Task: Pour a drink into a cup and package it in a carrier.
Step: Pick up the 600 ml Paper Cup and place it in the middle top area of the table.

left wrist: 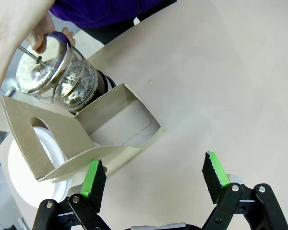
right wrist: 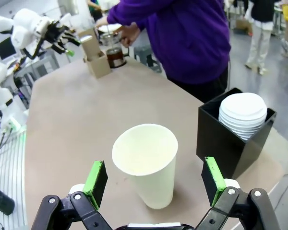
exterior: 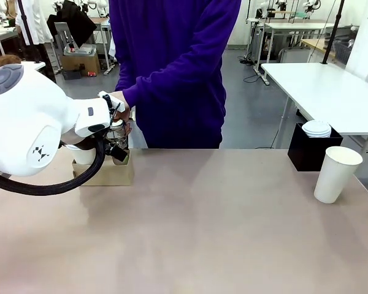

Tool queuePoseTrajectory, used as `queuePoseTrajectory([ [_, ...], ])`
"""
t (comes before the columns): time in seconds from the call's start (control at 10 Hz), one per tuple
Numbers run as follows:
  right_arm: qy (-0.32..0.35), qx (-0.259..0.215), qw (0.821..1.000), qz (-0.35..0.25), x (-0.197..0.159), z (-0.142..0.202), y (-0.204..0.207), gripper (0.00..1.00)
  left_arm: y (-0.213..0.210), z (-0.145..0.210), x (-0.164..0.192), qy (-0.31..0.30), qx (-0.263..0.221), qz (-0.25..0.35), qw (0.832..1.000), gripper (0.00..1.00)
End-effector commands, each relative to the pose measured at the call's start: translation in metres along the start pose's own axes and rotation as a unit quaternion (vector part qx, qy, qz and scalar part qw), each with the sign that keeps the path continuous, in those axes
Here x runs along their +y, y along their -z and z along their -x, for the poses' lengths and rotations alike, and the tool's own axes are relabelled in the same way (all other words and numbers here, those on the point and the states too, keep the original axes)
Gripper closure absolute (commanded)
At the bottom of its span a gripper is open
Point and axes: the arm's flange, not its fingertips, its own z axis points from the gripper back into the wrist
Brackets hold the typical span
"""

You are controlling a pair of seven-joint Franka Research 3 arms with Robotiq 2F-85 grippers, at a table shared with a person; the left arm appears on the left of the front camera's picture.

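The brown cardboard carrier [exterior: 105,173] [left wrist: 81,139] [right wrist: 97,61] stands at the table's far left. A person's hand [exterior: 120,110] [left wrist: 12,38] holds the glass pot [exterior: 118,131] [left wrist: 57,76] [right wrist: 116,55] right behind it, and the dark drink [left wrist: 103,84] shows low in the pot. My left gripper [exterior: 117,152] [left wrist: 153,175] hangs open just above and beside the carrier, holding nothing. Far right, the white paper cup [exterior: 336,173] [right wrist: 146,160] stands upright and empty. My right gripper [right wrist: 153,182] is open with the cup just ahead between its green pads [right wrist: 96,181], apart from them.
A black square box [exterior: 306,153] [right wrist: 230,139] holding a stack of white lids [exterior: 316,128] [right wrist: 245,112] sits behind the cup. A white round thing [left wrist: 21,165] sits in the carrier's other side. The person in purple [exterior: 172,67] stands at the far edge.
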Motion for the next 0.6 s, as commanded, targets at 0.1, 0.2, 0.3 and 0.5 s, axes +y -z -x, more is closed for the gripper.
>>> queuePoseTrajectory([
  [0.1, -0.038, -0.064, 0.997, -0.021, -0.003, 0.045, 0.006, 0.0, -0.001, 0.0, 0.0, 0.0, -0.001, 0.0, 1.0, 0.0],
  [0.2, -0.04, -0.07, 0.997, -0.018, -0.004, 0.057, 0.009, 0.0, -0.001, 0.0, 0.0, 0.0, -0.001, 0.0, 1.0, 0.0],
  [0.3, -0.043, -0.081, 0.996, -0.015, -0.004, 0.068, 0.013, 0.0, -0.001, 0.0, 0.0, 0.0, -0.001, 0.0, 1.0, 0.0],
  [0.5, -0.06, -0.093, 0.994, 0.006, -0.008, 0.087, 0.025, 0.0, -0.001, 0.0, 0.0, 0.0, -0.001, 0.0, 1.0, 0.0],
])
